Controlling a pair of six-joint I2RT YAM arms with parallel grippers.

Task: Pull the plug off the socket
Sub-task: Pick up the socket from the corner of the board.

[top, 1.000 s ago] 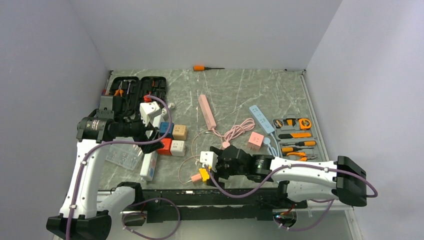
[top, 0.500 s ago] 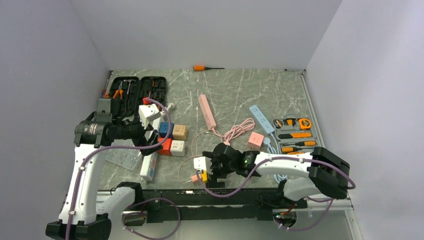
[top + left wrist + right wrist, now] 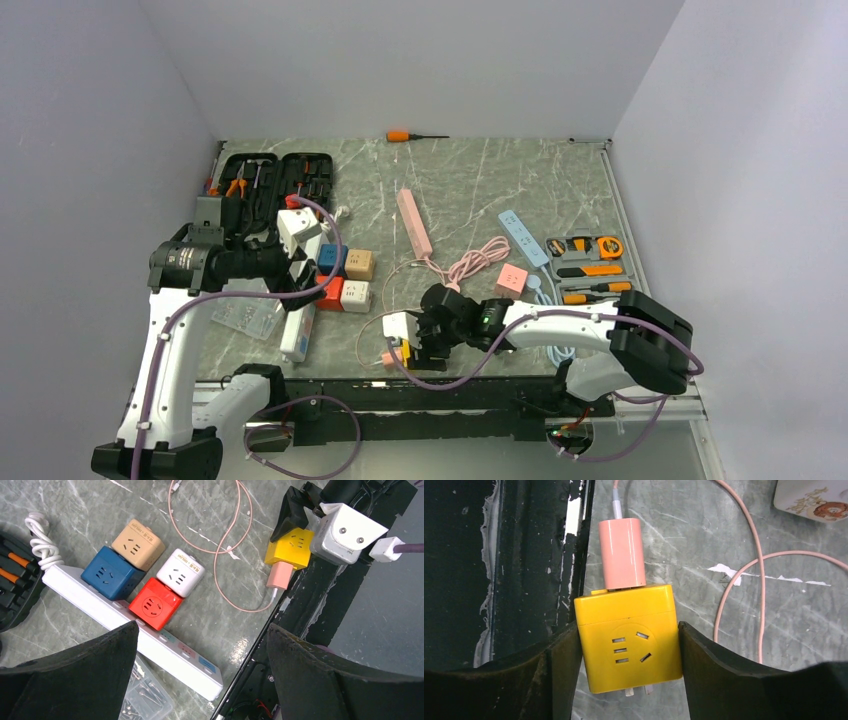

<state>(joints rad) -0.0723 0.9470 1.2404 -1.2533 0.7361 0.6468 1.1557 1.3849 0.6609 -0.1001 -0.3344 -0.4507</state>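
Your bench [image 3: 500,170] carried the yellow socket cube [image 3: 626,630] at its near edge, about mid-width. Your left pincer [image 3: 200,630] hung released above the left side. Your right pincer [image 3: 629,635] grasped the cube by both sides, and the pink plug [image 3: 621,552] sat plugged in just beyond its tips.

No words clear enough to read. Tiny dark print on top edge of tan cube socket [image 3: 138,545] and white cube socket [image 3: 180,572], too small to make out. Yellow cube socket [image 3: 628,639]: nothing to read.
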